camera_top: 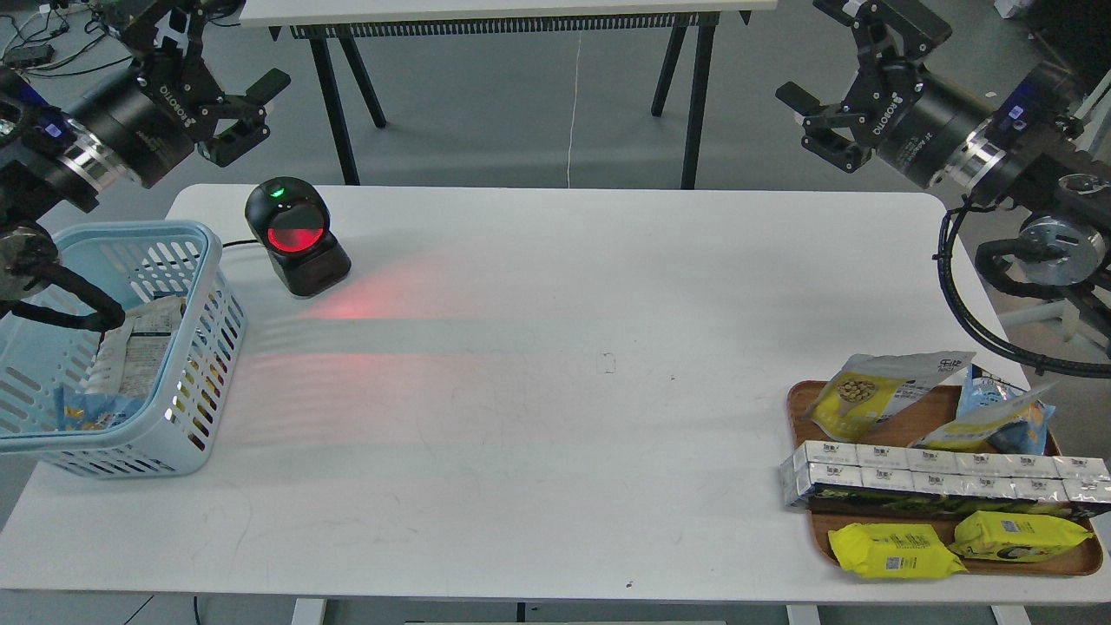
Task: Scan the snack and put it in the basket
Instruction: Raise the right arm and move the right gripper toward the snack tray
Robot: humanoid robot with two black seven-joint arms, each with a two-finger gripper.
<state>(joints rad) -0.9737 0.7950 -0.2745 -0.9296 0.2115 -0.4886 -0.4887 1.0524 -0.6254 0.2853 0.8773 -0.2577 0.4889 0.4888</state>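
The left hand [239, 108] hangs open and empty above the basket [187, 434] (which already holds some packets). The scanner [295, 234] glows red across the desk [555, 347]. The snack [877, 391] lies on the tray [803, 401], far right. The right hand [816, 121], fingers spread and empty, should descend onto the pouch's upper edge, avoiding the blue bag [998, 417].

Lab: trestle tables [521, 17], floor cables [35, 52]
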